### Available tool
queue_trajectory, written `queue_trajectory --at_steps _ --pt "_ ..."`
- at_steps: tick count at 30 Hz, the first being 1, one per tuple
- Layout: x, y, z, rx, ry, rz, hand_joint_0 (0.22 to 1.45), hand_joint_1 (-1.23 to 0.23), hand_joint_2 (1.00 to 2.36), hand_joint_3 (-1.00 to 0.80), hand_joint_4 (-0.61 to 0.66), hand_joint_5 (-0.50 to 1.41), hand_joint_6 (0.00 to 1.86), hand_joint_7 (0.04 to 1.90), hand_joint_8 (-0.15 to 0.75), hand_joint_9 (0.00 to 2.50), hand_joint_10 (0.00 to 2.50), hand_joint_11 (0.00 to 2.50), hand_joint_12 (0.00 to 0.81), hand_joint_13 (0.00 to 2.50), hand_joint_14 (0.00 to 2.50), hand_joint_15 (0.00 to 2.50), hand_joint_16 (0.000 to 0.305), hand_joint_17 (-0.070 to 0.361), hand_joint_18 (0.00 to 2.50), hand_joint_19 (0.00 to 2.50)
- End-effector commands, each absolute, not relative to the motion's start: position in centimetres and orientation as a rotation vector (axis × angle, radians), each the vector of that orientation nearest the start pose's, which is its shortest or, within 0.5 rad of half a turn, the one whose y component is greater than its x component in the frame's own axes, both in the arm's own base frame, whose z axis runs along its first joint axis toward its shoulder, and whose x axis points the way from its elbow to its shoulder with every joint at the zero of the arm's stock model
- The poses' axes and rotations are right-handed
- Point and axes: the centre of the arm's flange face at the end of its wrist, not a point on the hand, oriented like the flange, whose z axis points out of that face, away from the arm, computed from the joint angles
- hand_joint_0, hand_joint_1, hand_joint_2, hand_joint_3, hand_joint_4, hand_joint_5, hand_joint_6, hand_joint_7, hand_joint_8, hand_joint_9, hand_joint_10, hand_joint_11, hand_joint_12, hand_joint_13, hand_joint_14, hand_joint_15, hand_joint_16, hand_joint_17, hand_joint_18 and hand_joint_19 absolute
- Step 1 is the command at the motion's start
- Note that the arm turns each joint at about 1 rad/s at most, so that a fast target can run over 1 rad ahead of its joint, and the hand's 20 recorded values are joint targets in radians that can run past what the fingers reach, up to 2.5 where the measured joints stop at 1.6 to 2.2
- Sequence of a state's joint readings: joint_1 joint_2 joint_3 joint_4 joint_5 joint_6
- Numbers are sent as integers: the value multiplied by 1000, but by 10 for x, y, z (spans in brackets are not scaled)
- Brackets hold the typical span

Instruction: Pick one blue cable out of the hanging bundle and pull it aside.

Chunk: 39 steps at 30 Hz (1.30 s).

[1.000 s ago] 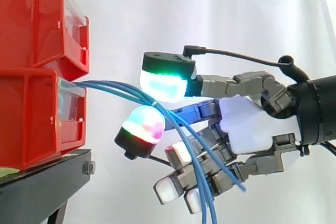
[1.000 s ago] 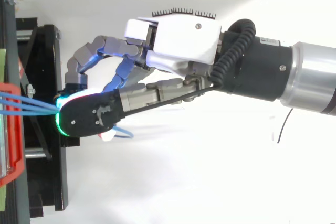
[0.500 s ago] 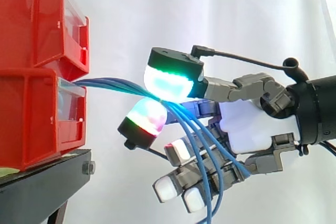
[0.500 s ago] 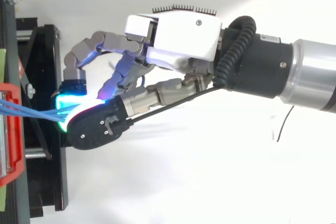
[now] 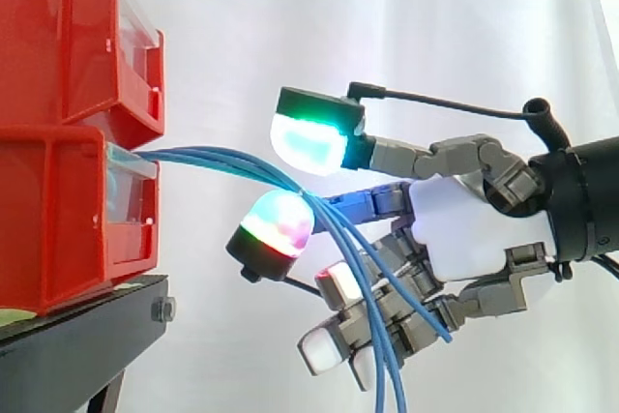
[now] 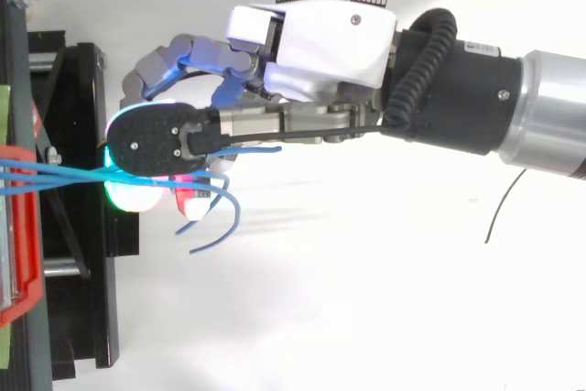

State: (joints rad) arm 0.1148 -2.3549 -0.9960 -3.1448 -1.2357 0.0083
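Reaching in from the right edge of the side view, the hand [image 5: 464,229] sits at mid-frame before the white curtain [image 5: 406,26]. Its two foremost pads stand apart: a green-glowing pad [image 5: 308,139] above and a magenta-and-green pad [image 5: 278,224] below. The other fingers are bent underneath. The blue cables [image 5: 218,160] leave the front of the lower red bin [image 5: 58,210] at the left and arc rightward through the gap between those pads. They lie on the lower pad and clear the upper one, so nothing is pinched. From there they droop in front of the bent fingers towards the bottom edge. In the top view, the cables [image 6: 64,174] pass under the black-backed pad, and their loose ends fan out. The upper red bin [image 5: 58,36] is stacked on the lower one, above the black stand [image 5: 77,336].
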Motion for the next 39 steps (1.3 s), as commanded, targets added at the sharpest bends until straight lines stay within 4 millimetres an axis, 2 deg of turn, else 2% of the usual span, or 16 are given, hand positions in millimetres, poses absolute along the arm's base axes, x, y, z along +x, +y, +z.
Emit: queue_trajectory --at_steps 1,3,4,8,12,15,16,19,22,29,32,34,39 --pt "768 -81 268 1418 1206 906 521 -336 1000 -500 -78 -171 928 922 240 1151 22 777 340 878 22 560 50 112 742 646" --pt "768 -82 268 1417 1206 904 536 -379 1001 -485 -76 -170 928 934 242 1155 20 771 341 881 22 562 49 110 733 653" --pt "768 -83 270 1416 1204 903 547 -531 1011 -328 -67 -169 928 939 247 1150 24 780 334 885 23 562 48 108 732 655" --pt "768 -83 270 1415 1204 905 562 -686 1018 -198 -49 -168 934 944 238 1149 24 780 332 892 22 559 47 106 757 636" --pt "768 -83 270 1416 1205 904 616 -771 1018 -233 -61 -172 943 923 226 1131 23 792 318 884 23 551 45 100 760 626" --pt "767 -85 270 1418 1202 903 707 -823 1006 -427 -183 -176 948 957 223 1130 19 760 303 886 21 541 43 96 779 604" --pt "767 -87 270 1420 1202 901 733 -817 1000 -500 -247 -179 954 931 218 1127 19 770 300 890 22 544 42 94 791 597" --pt "765 -89 275 1421 1198 900 752 -820 1000 -500 -327 -182 956 897 201 1144 20 755 292 897 23 546 40 90 807 597" --pt "764 -90 279 1416 1194 901 717 -863 1000 -500 -317 -177 951 882 199 1168 22 757 286 906 22 552 39 88 819 614" --pt "759 -90 270 1438 1228 883 661 -951 1000 -500 -272 -152 942 900 194 1193 22 769 284 926 22 577 38 85 836 636" --pt "758 -90 271 1437 1228 885 593 -969 1000 -500 -241 -147 940 902 193 1200 22 764 288 935 22 585 38 86 845 650" --pt "759 -90 270 1437 1229 884 534 -905 1000 -500 -222 -146 940 891 203 1212 21 763 303 950 23 588 41 91 866 655" --pt "758 -90 270 1440 1232 881 533 -756 1000 -500 -199 -151 933 902 214 1228 22 766 313 958 22 608 43 98 870 669"
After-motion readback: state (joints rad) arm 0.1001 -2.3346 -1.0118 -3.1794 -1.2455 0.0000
